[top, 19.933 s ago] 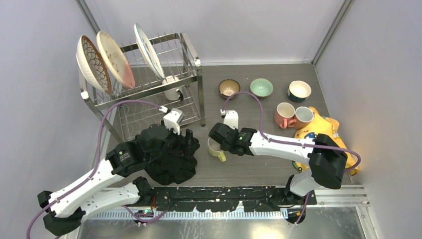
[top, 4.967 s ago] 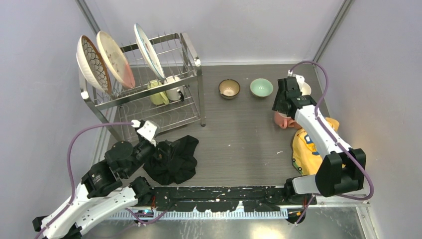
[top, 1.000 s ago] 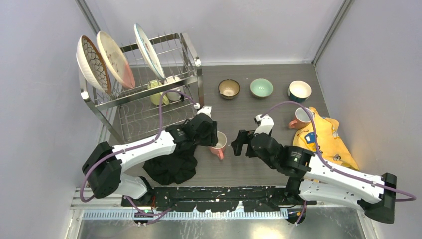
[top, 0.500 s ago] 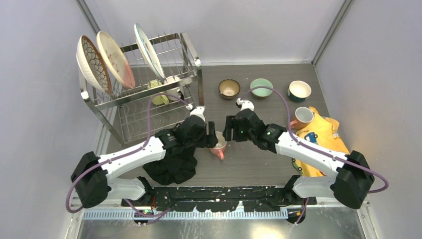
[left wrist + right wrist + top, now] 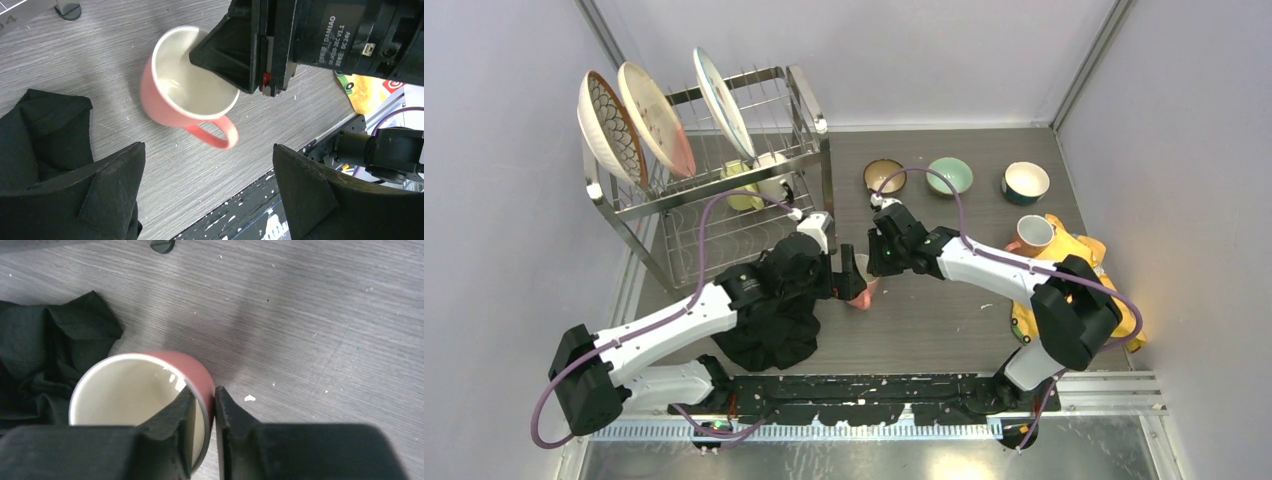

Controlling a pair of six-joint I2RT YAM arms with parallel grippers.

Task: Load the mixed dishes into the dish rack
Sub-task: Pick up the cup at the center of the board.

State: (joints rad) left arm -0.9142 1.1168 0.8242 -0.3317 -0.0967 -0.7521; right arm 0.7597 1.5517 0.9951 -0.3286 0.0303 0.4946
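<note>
Right gripper [image 5: 202, 397] has the pink mug [image 5: 185, 100] pinched by the rim, one finger inside and one outside. The mug looks tipped over a bit, sitting low over the table [image 5: 944, 310] right beside the black cloth [image 5: 769, 330], just in front of the rack [image 5: 809, 110]. Left gripper [image 5: 206, 165] is spread wide open with the mug between its fingers, not touching it. The plates [image 5: 654, 120] are up in the rack's top tier. Three bowls [image 5: 949, 176] sit at the back of the table.
</note>
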